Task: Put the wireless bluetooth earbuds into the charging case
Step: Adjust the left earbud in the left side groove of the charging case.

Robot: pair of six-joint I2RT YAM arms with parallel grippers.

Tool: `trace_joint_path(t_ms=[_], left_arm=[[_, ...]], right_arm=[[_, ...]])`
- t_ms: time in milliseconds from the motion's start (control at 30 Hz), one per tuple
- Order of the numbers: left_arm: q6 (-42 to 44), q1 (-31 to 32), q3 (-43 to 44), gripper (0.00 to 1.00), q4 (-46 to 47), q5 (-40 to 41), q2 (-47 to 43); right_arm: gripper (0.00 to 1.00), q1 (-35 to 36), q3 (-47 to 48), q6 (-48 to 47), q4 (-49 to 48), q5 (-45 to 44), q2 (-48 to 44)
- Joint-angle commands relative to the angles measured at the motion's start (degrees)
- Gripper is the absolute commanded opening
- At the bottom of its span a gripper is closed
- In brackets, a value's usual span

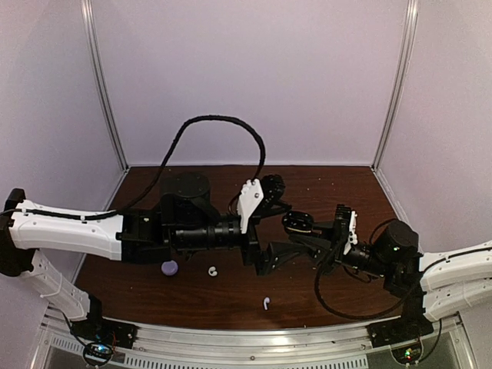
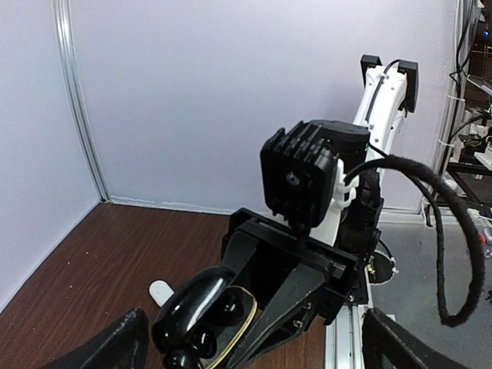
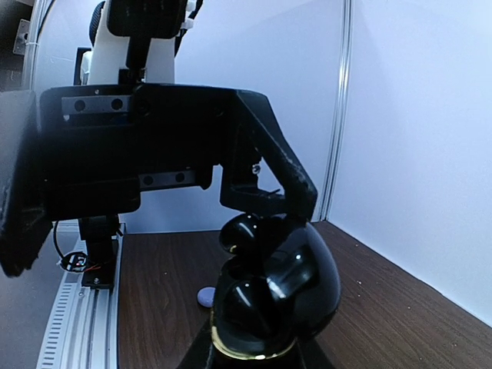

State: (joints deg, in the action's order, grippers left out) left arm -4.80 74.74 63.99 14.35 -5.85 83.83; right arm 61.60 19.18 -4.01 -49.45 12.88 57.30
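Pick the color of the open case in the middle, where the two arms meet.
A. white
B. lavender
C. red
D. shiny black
D: the case looks glossy black in both wrist views and dark in the top view too.

Earbuds (image 1: pixel 213 270) on table (image 1: pixel 338 184), charging case (image 1: pixel 298 223) behind, right
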Motion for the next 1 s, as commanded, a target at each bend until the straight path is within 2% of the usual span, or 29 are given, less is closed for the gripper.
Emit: trace_joint_path(t_ms=[0, 67, 167, 433, 567, 667, 833, 967], left_arm=[[0.20, 0.43, -1.46, 0.98, 2.53, 4.56, -4.22], [0.35, -0.07, -1.35, 0.98, 1.65, 6.93, -5.16], [1.09, -1.38, -0.60, 0.98, -1.16, 5.89, -6.71], [4.18, -6.33, 3.67, 0.98, -13.76, -3.46, -9.85], [8.45, -6.62, 8.57, 0.98, -24.64, -8.79, -7.62], [9.29, -6.63, 11.51, 0.97, -29.60, -11.05, -5.07], [9.13, -6.62, 12.67, 0.96, -30.76, -13.94, -3.09], [8.13, -6.62, 12.98, 0.96, -30.10, -13.19, -1.53]], right_arm=[[0.00, -0.17, -0.20, 1.50, -1.19, 0.31, 0.12], [0.00, -0.17, -0.20, 1.71, -0.97, 1.15, 0.05], [0.00, -0.26, 0.01, 2.37, 0.06, 2.34, -0.31], [0.00, -0.52, 1.84, 3.34, 6.82, 12.42, -2.87], [0.00, -0.65, 4.06, 3.07, 12.21, 18.59, -2.47], [0.00, -0.61, 4.33, 3.94, 12.41, 20.84, -1.77], [0.00, -0.62, 5.28, 4.01, 12.24, 22.45, 0.30], [0.00, -0.61, 6.16, 4.01, 12.11, 22.90, 1.95]])
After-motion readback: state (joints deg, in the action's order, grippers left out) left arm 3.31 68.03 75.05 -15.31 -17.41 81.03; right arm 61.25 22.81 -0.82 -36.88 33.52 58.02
